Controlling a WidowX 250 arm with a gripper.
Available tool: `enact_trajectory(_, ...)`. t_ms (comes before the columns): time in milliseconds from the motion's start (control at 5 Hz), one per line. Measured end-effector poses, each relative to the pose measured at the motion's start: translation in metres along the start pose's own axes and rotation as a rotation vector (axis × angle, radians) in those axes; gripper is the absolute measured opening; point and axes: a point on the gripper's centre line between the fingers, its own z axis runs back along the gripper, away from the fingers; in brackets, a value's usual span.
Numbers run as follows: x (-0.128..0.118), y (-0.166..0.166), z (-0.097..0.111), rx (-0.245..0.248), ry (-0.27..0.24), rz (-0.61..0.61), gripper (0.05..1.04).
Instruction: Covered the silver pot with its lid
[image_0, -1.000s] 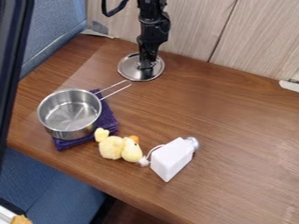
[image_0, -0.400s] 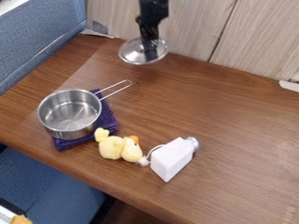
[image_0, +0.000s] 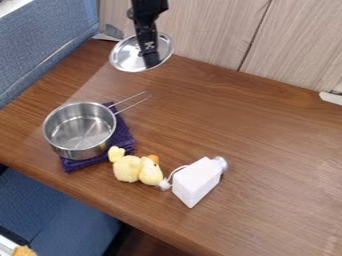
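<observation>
The hand (image_0: 151, 61) is in the upper part of the view, left of the middle, pointing down and clasping the round silver lid (image_0: 125, 54). The lid hangs tilted in the air (shiny side toward the camera), in front of the far edge of the surface (image_0: 244, 117) and well apart from the silver pot (image_0: 79, 130). So the pot is uncovered (one can look right down to its bottom), and it sits upright near the left side of the surface, its wire handle (image_0: 135, 101) pointing to the upper right. Under it lies a purple cloth (image_0: 122, 137), which sticks out on the pot's right and near sides. Just beside the cloth is a yellow plush duck (image_0: 127, 169) (an orange patch shows at its head), and right of that a white bottle (image_0: 196, 182) lies with its silver cap (image_0: 220, 163) toward the upper right. A white cord (image_0: 176, 170) loops between duck and bottle. Farther out, pale wood panels (image_0: 214, 30) rise behind the surface, with blue upholstery (image_0: 43, 47) at the left.
</observation>
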Motion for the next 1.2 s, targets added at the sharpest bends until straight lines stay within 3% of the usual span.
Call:
enact_trajectory(200, -0.030, -0.031, 0.029, 0.040, -0.017, -0.024, 0.269)
enact_trajectory(400, -0.052, -0.054, 0.038, 0.059, 0.016, -0.044, 0.269)
enact_trajectory(800, -0.085, -0.075, 0.028, 0.039, 0.099, -0.057, 0.269)
enact_trajectory(1000, -0.101, -0.078, 0.018, 0.020, 0.063, -0.016, 0.269)
enact_trajectory(1200, -0.109, -0.084, 0.000, -0.014, 0.133, -0.015, 0.269)
